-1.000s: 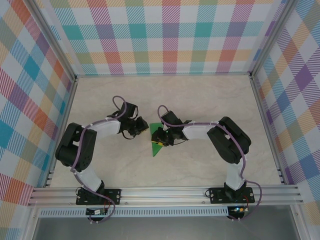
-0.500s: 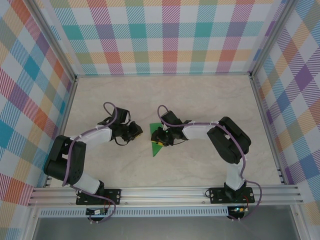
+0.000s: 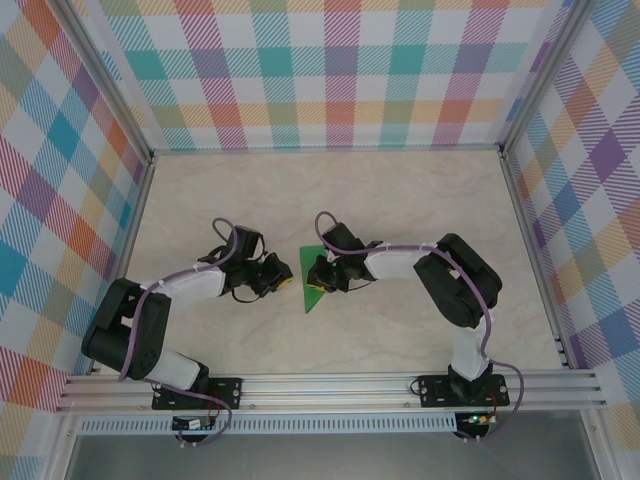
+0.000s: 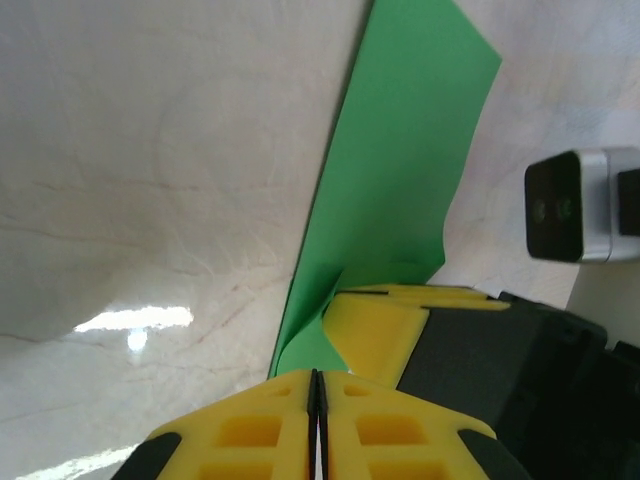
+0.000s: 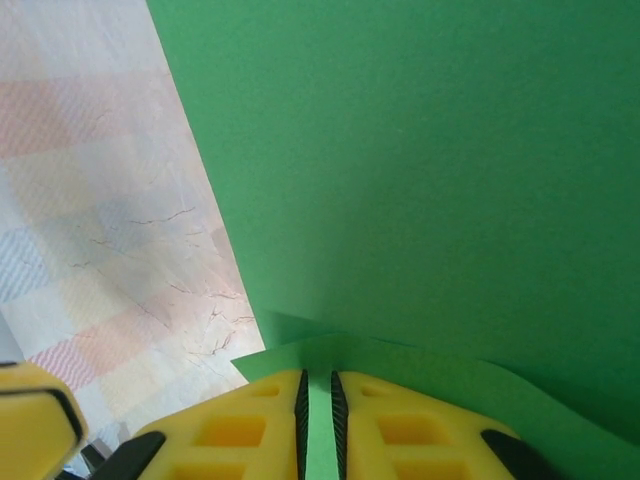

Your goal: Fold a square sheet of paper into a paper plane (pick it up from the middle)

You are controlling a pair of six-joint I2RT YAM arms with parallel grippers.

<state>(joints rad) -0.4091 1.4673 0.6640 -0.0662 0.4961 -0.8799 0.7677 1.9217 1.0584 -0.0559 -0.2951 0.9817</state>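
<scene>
My right gripper [image 5: 318, 376] is closing on the green paper [image 5: 420, 170] lying on the bench [image 4: 150, 150]. My left gripper [image 4: 316, 373] sits closed at its edge. It looks light, floppy and easily creased, so I'd hold the folded layers.

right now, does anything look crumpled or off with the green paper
Yes: the green paper has a small kink and a raised edge just where the right gripper is closing on it, so it isn't lying flat there. Nothing else stands out.
</scene>
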